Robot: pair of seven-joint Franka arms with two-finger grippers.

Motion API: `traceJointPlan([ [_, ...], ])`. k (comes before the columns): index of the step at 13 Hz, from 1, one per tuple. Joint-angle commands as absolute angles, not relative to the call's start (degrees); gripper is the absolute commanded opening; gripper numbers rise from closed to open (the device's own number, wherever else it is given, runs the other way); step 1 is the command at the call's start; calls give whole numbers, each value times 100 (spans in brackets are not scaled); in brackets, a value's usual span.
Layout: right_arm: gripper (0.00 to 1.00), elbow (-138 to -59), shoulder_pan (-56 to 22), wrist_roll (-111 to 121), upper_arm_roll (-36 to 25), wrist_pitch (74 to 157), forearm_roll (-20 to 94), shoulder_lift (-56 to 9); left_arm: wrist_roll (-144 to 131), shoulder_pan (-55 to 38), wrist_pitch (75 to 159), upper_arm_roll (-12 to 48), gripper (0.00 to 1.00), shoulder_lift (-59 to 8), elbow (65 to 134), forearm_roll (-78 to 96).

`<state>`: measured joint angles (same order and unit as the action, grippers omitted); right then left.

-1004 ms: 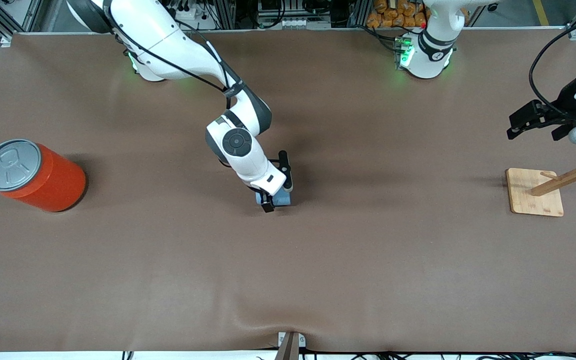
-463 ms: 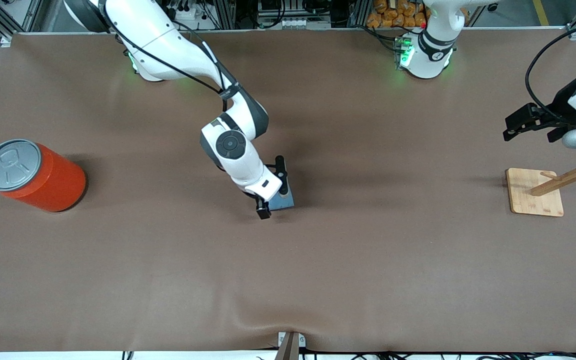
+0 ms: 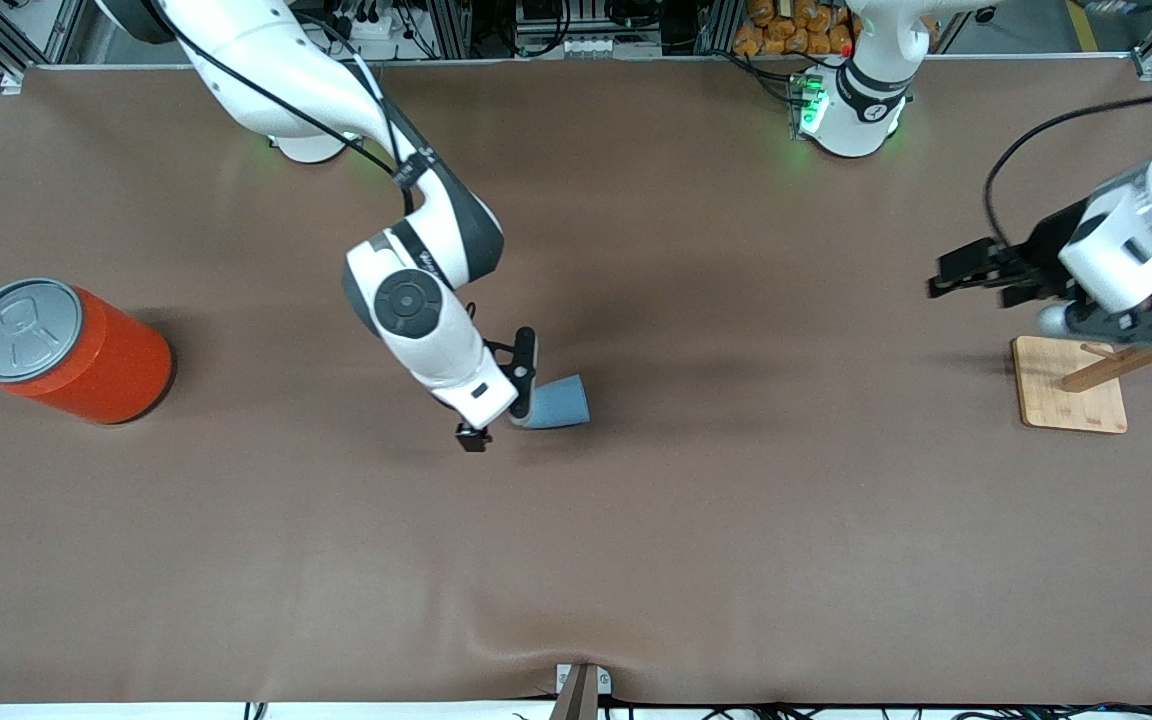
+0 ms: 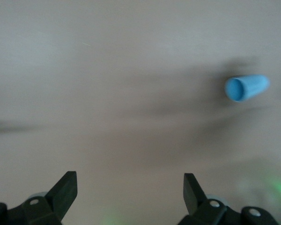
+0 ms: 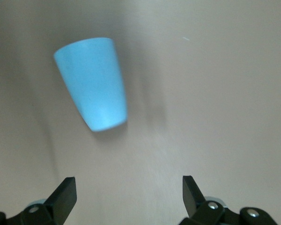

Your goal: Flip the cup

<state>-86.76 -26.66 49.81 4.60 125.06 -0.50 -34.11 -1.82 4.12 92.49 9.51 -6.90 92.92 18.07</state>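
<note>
cup point(image 3: 553, 403) lies on its side mid-tabletop point(image 3: 696, 520), unheld | right tool point(image 3: 499, 392) spread wide, empty, just beside cup's narrow end | left tool point(image 3: 971, 272) wide, moving high above table near wooden rack point(image 3: 1076, 385) | flip looks unfinished

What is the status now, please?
Right claw open beside cup. Cup on its side, free. Left claw open near wooden stand. Nothing in the way.

Even, bright overhead light; soft shadows spread across the table point(image 3: 736, 520). Both wrist views are blurred and washed pale, the cup point(image 4: 246, 87) soft-edged.
</note>
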Motion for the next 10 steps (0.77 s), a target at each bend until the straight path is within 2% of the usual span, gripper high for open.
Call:
traceJointPlan([
  [1, 100, -8710, -2164, 3872, 545, 12034, -79, -2963, -175, 422, 9464, 975, 100, -1282, 9158, 2808],
  [5, 100, -8762, -1399, 2911, 484, 11611, -70, -2261, -308, 132, 10010, 1019, 100, -1826, 9246, 3557],
  [8, 100, -8807, -1179, 2856, -121, 10779, -62, -1541, -62, 1, 10571, 1081, 100, -2232, 9439, 4463],
  [10, 100, -8798, -749, 2856, -176, 10163, 122, -1162, -53, -324, 11063, 1081, 100, -2276, 9667, 4648],
])
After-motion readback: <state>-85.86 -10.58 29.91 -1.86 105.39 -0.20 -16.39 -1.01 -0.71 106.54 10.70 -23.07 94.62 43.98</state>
